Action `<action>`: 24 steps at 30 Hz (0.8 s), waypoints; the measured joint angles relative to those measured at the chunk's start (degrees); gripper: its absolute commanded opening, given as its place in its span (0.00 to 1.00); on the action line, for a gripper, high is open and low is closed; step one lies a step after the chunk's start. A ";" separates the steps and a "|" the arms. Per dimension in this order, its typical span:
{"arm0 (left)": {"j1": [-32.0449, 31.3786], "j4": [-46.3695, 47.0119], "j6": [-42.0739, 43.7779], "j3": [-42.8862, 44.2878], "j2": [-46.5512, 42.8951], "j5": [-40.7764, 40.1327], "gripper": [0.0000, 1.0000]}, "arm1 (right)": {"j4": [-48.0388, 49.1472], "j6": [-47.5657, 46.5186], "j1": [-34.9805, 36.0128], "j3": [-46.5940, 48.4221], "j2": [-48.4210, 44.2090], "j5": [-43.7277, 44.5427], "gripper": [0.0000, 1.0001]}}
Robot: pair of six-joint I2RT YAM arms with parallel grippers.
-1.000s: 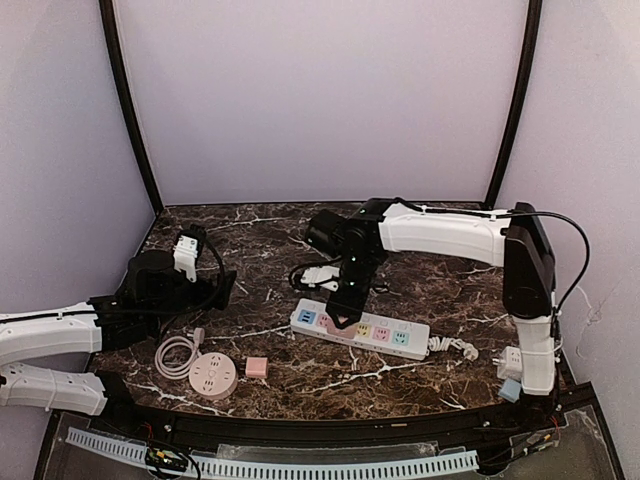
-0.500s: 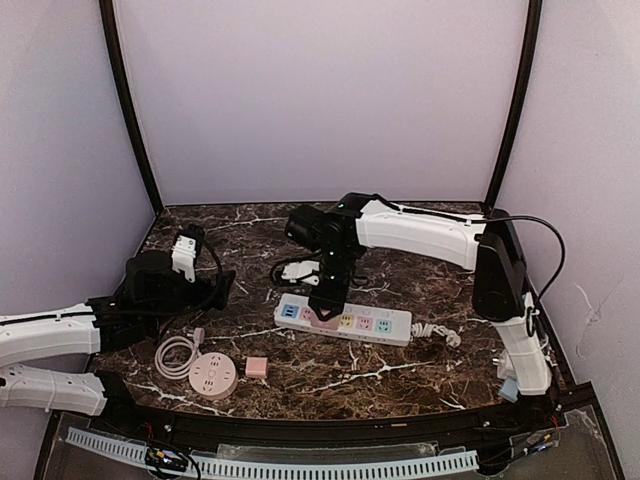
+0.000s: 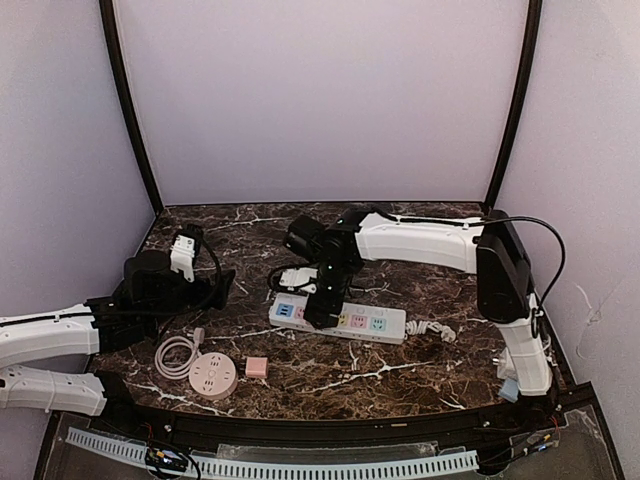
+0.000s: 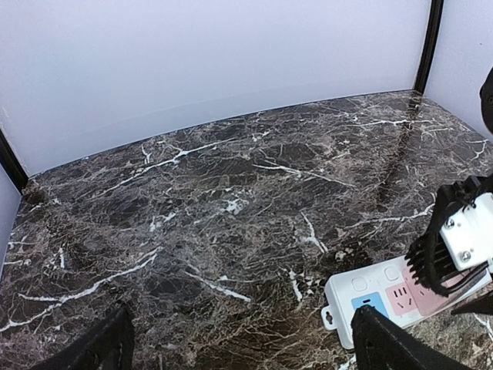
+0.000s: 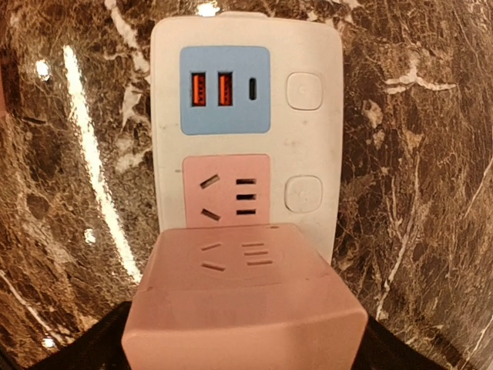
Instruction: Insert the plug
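A white power strip (image 3: 375,323) with coloured sockets lies on the marble table. My right gripper (image 3: 318,306) stands over its left part, opening around a pink cube plug (image 5: 246,308). In the right wrist view the cube covers the strip (image 5: 316,146) just below its pink socket (image 5: 227,190) and blue USB panel (image 5: 224,89). The cube's pins are hidden. My left gripper (image 3: 215,285) is open and empty, left of the strip. In the left wrist view its fingers (image 4: 100,351) stand wide apart, with the strip's end (image 4: 362,297) at lower right.
A round pink socket (image 3: 212,376), a coiled white cable (image 3: 177,355) and a small pink cube (image 3: 257,367) lie at the front left. The strip's white cord (image 3: 435,329) trails right.
My right arm has moved left with the pink plug, and the power strip has slid left under it. The left arm has stayed put.
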 measured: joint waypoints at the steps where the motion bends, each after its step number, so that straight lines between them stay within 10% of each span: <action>1: 0.00 -0.02 0.00 0.00 0.00 0.07 0.99 | 1.09 0.39 0.00 -1.40 -0.07 0.46 0.99; 14: 0.00 1.86 0.44 -0.31 0.94 2.16 0.99 | 13.33 11.50 0.07 -19.17 -21.18 6.80 0.99; 24: 0.00 2.95 0.70 -0.31 1.70 8.07 0.99 | 12.57 40.94 -2.05 -32.74 -38.12 20.79 0.99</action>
